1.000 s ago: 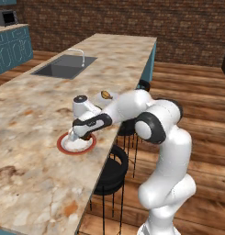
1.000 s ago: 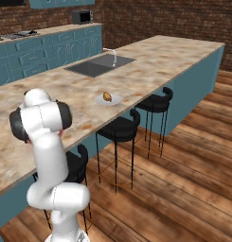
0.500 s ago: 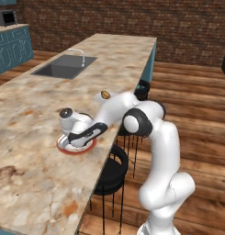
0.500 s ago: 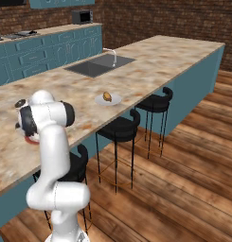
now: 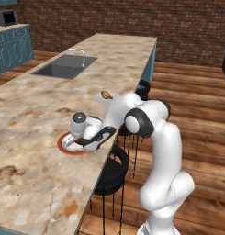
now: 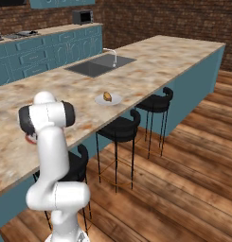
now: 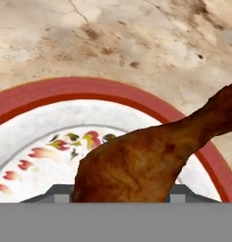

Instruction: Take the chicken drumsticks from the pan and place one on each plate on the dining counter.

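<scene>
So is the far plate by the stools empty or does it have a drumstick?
It has one: a brown drumstick lies on the far plate.

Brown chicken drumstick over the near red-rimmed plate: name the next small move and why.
Probably open the gripper fully and lift straight up: the brown chicken drumstick already lies over the near red-rimmed white plate, and the far plate already holds its own.

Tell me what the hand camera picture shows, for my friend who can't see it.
A brown cooked chicken drumstick lies close up over a white plate with a red rim and small painted leaves. Its thin end pokes past the rim at the right, and beige blotchy marble dining counter lies behind.
</scene>
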Available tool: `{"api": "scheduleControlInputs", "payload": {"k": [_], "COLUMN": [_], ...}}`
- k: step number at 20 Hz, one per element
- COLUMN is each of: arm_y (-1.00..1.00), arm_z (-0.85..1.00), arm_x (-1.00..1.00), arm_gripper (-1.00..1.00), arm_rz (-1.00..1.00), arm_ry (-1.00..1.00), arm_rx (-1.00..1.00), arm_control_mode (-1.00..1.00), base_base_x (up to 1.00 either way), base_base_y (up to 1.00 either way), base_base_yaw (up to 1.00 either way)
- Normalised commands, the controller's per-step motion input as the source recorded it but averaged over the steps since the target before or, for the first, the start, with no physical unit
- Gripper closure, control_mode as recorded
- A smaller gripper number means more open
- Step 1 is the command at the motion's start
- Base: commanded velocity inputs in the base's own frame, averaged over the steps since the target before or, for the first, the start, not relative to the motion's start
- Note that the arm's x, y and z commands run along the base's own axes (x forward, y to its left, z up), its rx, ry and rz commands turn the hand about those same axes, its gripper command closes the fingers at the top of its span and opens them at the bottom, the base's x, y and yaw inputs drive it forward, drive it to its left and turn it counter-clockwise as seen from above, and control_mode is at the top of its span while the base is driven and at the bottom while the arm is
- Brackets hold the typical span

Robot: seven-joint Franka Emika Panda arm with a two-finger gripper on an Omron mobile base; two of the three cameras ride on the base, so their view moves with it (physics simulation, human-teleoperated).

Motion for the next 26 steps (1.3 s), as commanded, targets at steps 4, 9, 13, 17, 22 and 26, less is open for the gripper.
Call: {"api": "scheduleControlInputs", "payload": {"k": [4,9,13,17,22,26], "arm_y": [-0.53,0.15,0.21,-0.06,-0.84,-1.0], "arm_z": [0.58,0.84,1.0,1.0,1.0,0.85], "arm_x": [0.1,0.06,0.01,0.16,-0.1,-0.6], "arm_gripper": [-1.0,-1.0,-1.0,-1.0,-1.0,-1.0], "arm_rz": [-0.03,-0.01,0.0,0.0,-0.08,-0.09], "arm_ry": [0.06,0.24,0.37,0.16,0.0,-0.13], "arm_rx": [0.25,0.01,-0.06,-0.07,0.22,0.56], "arm_control_mode": [-1.0,-1.0,-1.0,-1.0,-1.0,-1.0], "base_base_x": [0.0,0.0,0.0,0.0,0.0,0.0], "base_base_y": [0.0,0.0,0.0,0.0,0.0,0.0], "base_base_yaw": [0.0,0.0,0.0,0.0,0.0,0.0]}}
